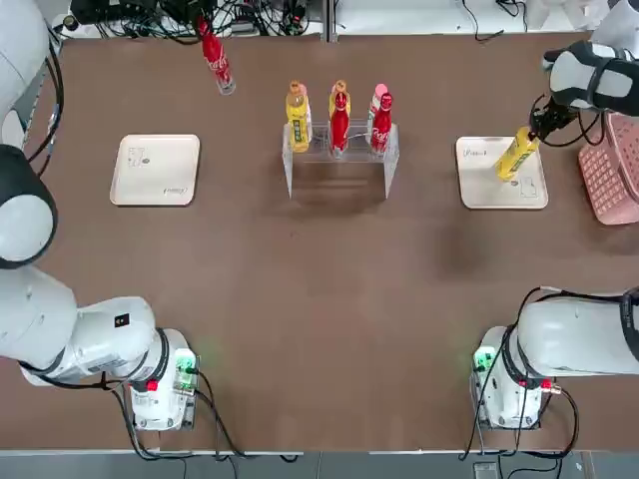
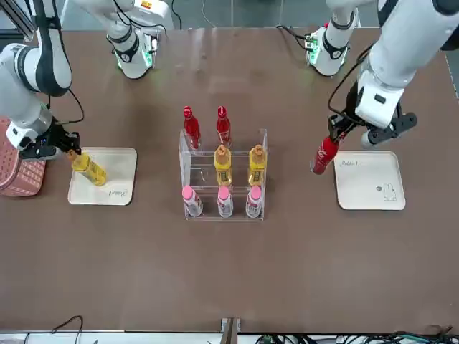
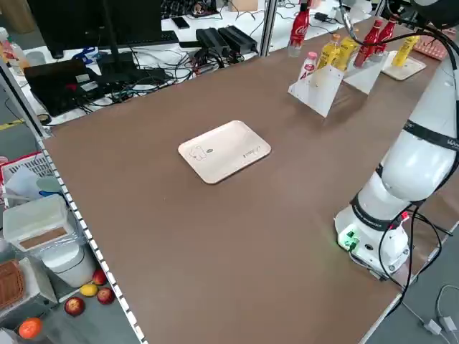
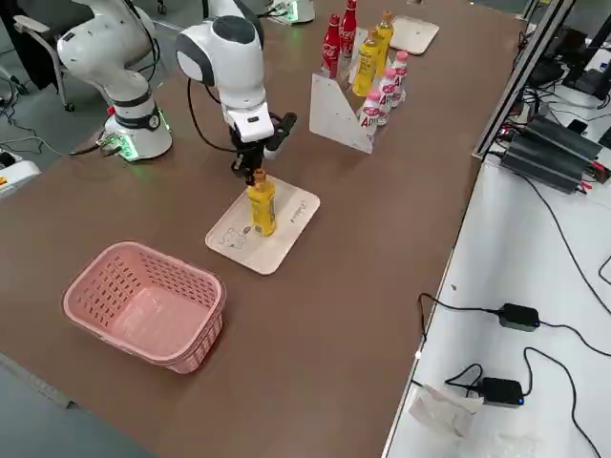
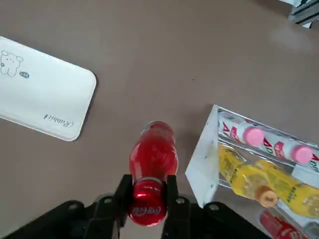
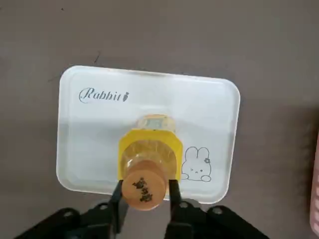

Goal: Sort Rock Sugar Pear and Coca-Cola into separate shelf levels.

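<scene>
Right tool [image 6: 145,195] clamps Rock Sugar Pear [image 6: 148,164]; left tool [image 5: 147,195] clamps Coca-Cola [image 5: 152,164].

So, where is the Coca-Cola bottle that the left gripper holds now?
In the front view, the Coca-Cola bottle hangs in the left gripper, between the clear rack and the empty tray.

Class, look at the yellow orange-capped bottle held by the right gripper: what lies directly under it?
Under the yellow orange-capped bottle lies the beige square tray with a printed rabbit. The right gripper grips its cap. The bottle hides the tray's centre, so whether its base touches cannot be seen.
</scene>
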Available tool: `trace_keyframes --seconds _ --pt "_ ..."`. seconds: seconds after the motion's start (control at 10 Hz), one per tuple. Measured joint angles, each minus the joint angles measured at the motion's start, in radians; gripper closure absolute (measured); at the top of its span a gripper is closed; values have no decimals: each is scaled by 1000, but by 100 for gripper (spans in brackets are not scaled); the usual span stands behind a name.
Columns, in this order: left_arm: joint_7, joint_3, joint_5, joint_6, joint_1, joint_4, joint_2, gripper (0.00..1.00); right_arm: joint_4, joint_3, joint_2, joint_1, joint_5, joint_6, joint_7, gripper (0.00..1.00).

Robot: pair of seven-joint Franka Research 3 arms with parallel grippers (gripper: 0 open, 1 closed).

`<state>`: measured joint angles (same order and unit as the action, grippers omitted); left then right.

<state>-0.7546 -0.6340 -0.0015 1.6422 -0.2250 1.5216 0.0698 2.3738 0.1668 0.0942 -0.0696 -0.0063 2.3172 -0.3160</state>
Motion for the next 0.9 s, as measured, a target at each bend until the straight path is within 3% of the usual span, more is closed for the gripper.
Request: trace_keyframes --seconds 0.2,0.3,0.4,0.5,0.7,0.8,0.9 --pt "-81 -50 -11 -30 1 -44 -1 67 0 0 0 0 23 17 0 28" --pt "-118 -70 -19 -30 2 -57 0 67 -1 0 0 0 30 30 0 21" --pt "-160 -94 -21 -30 6 -66 1 67 -1 0 -1 0 31 40 0 22" --pt "-212 -108 -23 -30 20 -75 2 67 -1 0 -3 0 32 44 0 26" --pt "-301 -118 -28 -30 75 -88 10 67 -1 0 -10 0 32 48 0 59" --pt "-341 -120 -33 -30 102 -88 19 67 -1 0 -10 0 32 49 0 66" --pt "-390 -121 -47 -31 117 -88 28 67 -1 0 -10 0 32 49 0 66"
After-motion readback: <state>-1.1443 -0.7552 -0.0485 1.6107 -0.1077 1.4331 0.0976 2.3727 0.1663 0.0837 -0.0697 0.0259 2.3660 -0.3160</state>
